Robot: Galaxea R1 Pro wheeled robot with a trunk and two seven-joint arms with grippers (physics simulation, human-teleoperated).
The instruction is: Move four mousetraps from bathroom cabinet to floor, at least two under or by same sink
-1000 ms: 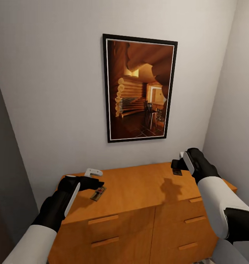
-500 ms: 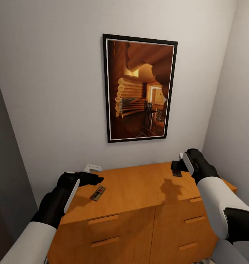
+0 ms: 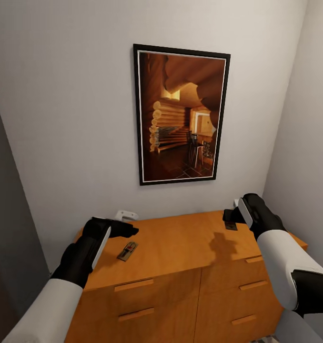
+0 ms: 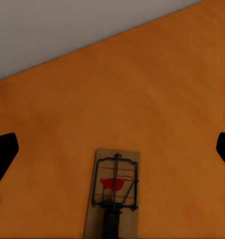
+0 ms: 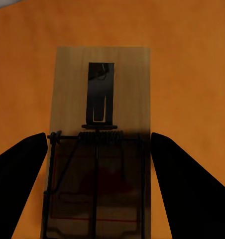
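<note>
Claws over two mousetraps on the orange-brown cabinet [image 3: 180, 247].
Left claw [image 3: 126, 223] hangs wide open above the left mousetrap [image 3: 127, 251], which lies flat on the cabinet top. Framed picture [image 3: 180, 114] hangs on the wall behind. Right claw [image 3: 232, 215] sits low, its fingers [image 5: 23, 169] straddling the right mousetrap [image 5: 100, 144], apparently not yet clamped.

Pale grey walls, a black-framed picture [image 3: 180, 115] of seemingly a log-cabin interior, centred.
</note>
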